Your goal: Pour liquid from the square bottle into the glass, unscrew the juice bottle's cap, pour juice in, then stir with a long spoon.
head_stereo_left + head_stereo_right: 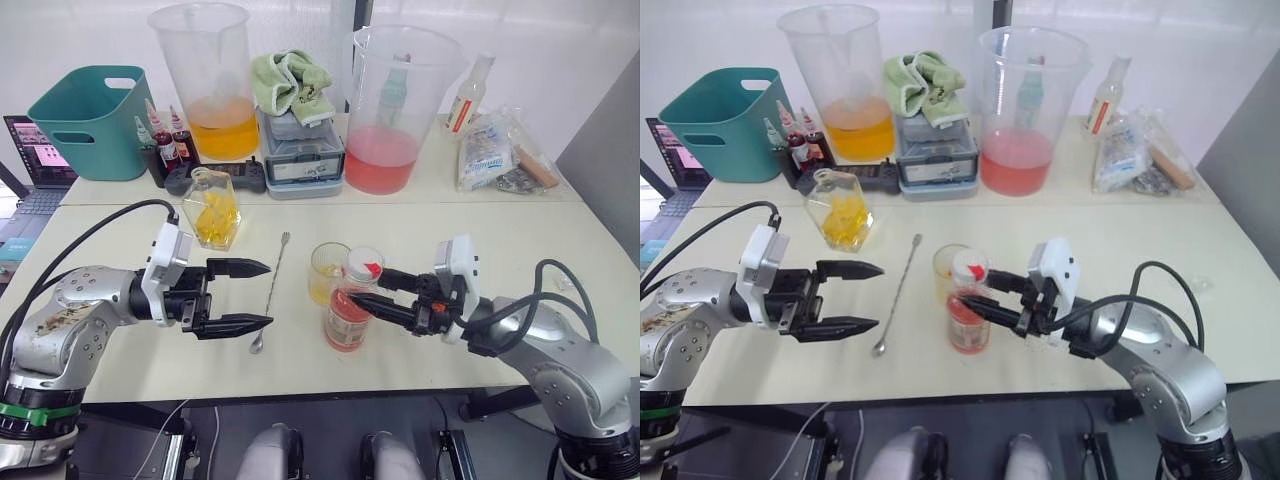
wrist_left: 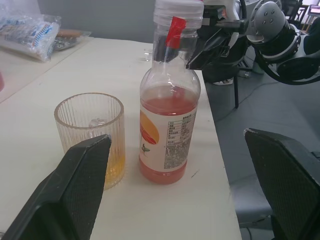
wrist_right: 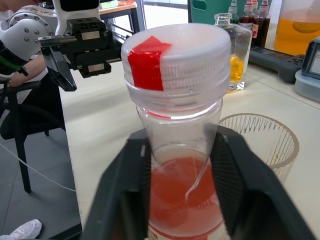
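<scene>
Right hand (image 1: 372,293) grasping the juice bottle (image 1: 348,318), its two black fingers (image 3: 125,200) on either side of the neck just below the cap, as the right wrist view shows. Bottle upright on the desk (image 1: 520,250) near the front edge, partly filled with pink-red juice (image 2: 167,107); the white cap (image 3: 176,54) is on the neck, a strip of red tape across it. Just behind the bottle and slightly to the robot's left stands the glass (image 1: 327,272) — a ribbed clear tumbler holding a shallow layer of yellow liquid (image 2: 114,170); whether glass and bottle touch cannot be told.

Left hand (image 1: 250,296) released, its fingers spread wide and holding nothing, hovering well above the desk and pointing toward the bottle and glass. Between this hand and the glass lies the long spoon (image 1: 270,292), flat on the desk, bowl toward the front edge and handle running away from the robot. Behind the left hand, farther back on the desk, stands the square bottle (image 1: 212,208), upright, with yellow contents in its lower part.

Along the rear of the desk: a teal bin (image 1: 92,120), a large jug of orange fluid (image 1: 208,80), a green cloth (image 1: 290,82) on a grey box (image 1: 300,155), and a large jug of pink fluid (image 1: 392,110).
</scene>
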Controlling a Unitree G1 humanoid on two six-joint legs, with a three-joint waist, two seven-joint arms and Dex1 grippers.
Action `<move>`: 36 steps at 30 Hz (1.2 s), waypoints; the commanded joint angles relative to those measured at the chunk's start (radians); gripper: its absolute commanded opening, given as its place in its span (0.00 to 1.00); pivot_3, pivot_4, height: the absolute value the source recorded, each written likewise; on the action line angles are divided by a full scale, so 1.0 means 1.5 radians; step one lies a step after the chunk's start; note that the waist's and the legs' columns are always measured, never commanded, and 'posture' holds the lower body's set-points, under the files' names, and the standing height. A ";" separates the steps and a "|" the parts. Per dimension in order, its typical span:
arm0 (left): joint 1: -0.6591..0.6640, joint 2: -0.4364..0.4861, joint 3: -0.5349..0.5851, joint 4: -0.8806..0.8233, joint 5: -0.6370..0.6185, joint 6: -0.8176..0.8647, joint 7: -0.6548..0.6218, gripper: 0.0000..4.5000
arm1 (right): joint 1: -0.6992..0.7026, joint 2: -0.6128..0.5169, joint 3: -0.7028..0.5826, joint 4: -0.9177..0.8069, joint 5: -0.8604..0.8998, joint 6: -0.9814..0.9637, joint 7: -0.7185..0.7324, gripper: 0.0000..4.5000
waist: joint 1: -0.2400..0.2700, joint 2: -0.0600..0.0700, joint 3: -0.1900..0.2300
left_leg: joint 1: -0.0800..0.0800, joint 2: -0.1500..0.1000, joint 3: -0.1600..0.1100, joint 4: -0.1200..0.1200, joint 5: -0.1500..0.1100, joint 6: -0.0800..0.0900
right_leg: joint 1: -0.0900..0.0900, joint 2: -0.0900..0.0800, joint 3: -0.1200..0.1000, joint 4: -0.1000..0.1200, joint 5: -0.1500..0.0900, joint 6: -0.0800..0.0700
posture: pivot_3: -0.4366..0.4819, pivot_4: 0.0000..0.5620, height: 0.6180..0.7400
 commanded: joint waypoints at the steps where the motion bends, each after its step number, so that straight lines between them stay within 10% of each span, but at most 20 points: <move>1: 0.003 0.009 0.025 -0.025 -0.009 -0.007 0.001 1.00 | -0.016 -0.024 -0.021 0.005 0.034 0.007 0.032 0.75 | 0.000 0.000 0.000 | 0.000 0.000 0.000 0.000 0.000 0.000 | 0.000 0.000 0.000 0.000 0.000 0.000 | 0.48 0.27 0.99; 5: 0.002 -0.004 0.033 -0.027 -0.006 -0.013 0.021 1.00 | -0.029 -0.079 -0.056 0.036 0.050 0.003 0.090 1.00 | 0.002 0.000 0.000 | 0.000 0.000 0.000 0.000 0.000 0.000 | 0.000 0.000 0.000 0.000 0.000 0.000 | 0.48 0.27 0.99; 16: -0.023 -0.031 0.007 -0.084 -0.042 0.043 0.091 1.00 | -0.035 -0.217 -0.194 0.133 0.103 0.003 0.243 1.00 | 0.006 0.000 0.000 | 0.000 0.000 -0.001 0.000 -0.001 0.002 | 0.001 0.000 0.000 -0.001 0.000 0.000 | 0.48 0.27 0.99; 36: -0.225 -0.196 -0.228 -0.064 0.066 0.126 0.228 1.00 | 0.082 -0.240 -0.299 0.071 0.119 0.008 0.198 1.00 | 0.018 -0.001 0.000 | 0.000 0.000 -0.001 0.002 -0.001 0.002 | 0.003 0.000 0.000 -0.001 0.000 0.000 | 0.48 0.27 0.99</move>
